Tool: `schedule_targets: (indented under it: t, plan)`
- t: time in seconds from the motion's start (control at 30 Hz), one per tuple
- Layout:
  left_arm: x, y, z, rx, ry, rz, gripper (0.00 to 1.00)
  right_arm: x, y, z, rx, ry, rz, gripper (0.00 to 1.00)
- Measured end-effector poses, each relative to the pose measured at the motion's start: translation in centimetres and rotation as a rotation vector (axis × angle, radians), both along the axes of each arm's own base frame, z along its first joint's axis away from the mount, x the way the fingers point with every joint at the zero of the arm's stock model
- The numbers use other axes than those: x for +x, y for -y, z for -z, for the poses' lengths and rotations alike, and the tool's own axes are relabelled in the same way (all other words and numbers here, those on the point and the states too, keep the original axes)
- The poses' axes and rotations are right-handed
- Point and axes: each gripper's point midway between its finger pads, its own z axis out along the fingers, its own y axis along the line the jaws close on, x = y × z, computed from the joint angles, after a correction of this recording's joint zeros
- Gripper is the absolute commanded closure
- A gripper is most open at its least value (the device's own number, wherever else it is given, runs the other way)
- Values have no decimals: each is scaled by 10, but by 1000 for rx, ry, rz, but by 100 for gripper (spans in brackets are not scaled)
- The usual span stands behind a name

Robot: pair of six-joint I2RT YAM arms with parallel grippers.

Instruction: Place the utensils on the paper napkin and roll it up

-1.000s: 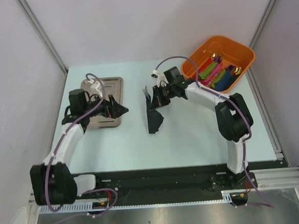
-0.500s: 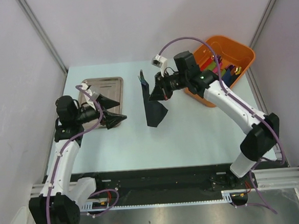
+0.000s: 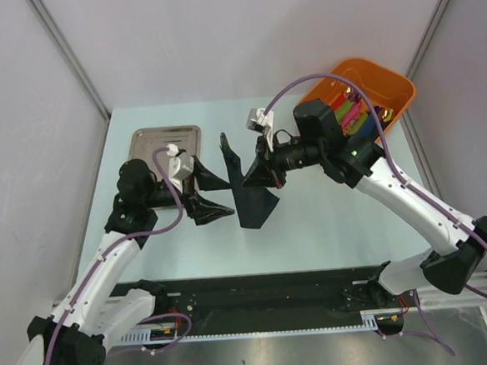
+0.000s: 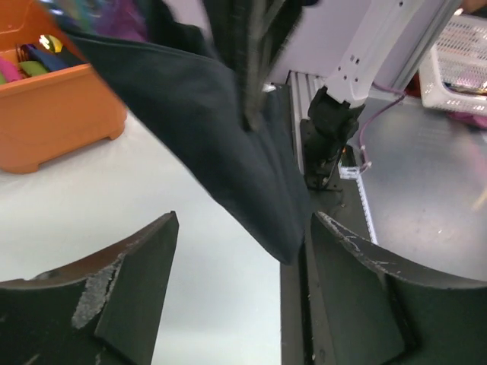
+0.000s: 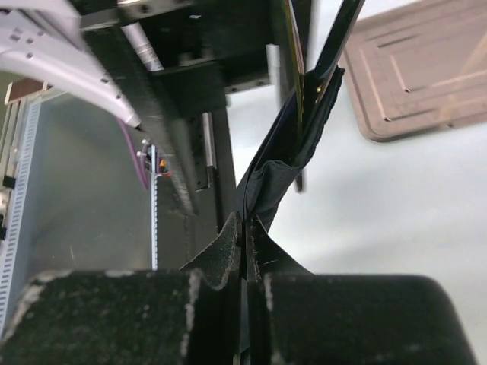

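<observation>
Evidently the right gripper's [image 5: 245,237] fingers are pressed together on a fold of the thin matte black paper napkin [image 3: 251,200]. In its wrist view the paper is pinched flat between the pads. The slim metal utensils with a rainbow sheen [image 5: 298,91] run up out of that fold. The bundle hangs to the right of the flat rectangular steel tray [image 3: 165,141], only its lower end nearer the arm bases than the tray's near edge. A loose pointed flap droops below the grip.

The left gripper [image 3: 224,196] is spread wide, with nothing gripped between its fingers. It sits just off the tray's near right corner, facing the hanging paper. In its own view the flap dangles between the two open fingers without clearly touching either.

I judge the placing done and the rolling only half made, since the cutlery is folded in but the paper is slack. The next move probably calls for the left fingers to catch the drooping flap, or for the bundle to be laid flat so the paper can be wound tight.

The paper hides how many utensils there are and where their heads lie. I cannot tell whether the flap's tip rests on the pale table [image 3: 313,228]. The orange plastic bin [image 3: 387,89] of coloured rolls lies far right of the tray.
</observation>
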Motion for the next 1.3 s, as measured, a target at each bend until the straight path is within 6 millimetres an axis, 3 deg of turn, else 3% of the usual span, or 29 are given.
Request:
schedule_targets:
  t: [0.27, 0.5, 0.83, 1.23, 1.3]
  plan:
    - [-3, 13, -11, -43, -42, 30, 34, -27, 3, -11, 17, 86, -50, 100]
    - [-16, 22, -25, -84, -49, 87, 34, -30, 2, -9, 10, 105, -54, 100]
    - [-22, 27, -32, -105, -78, 117, 47, -35, -1, -1, -5, 107, -69, 100]
    - [-26, 31, -29, -99, -100, 144, 99, -37, -1, 0, -7, 108, -68, 100]
    - [-26, 31, -30, -100, -101, 148, 100, -37, 0, 0, -7, 111, -64, 100]
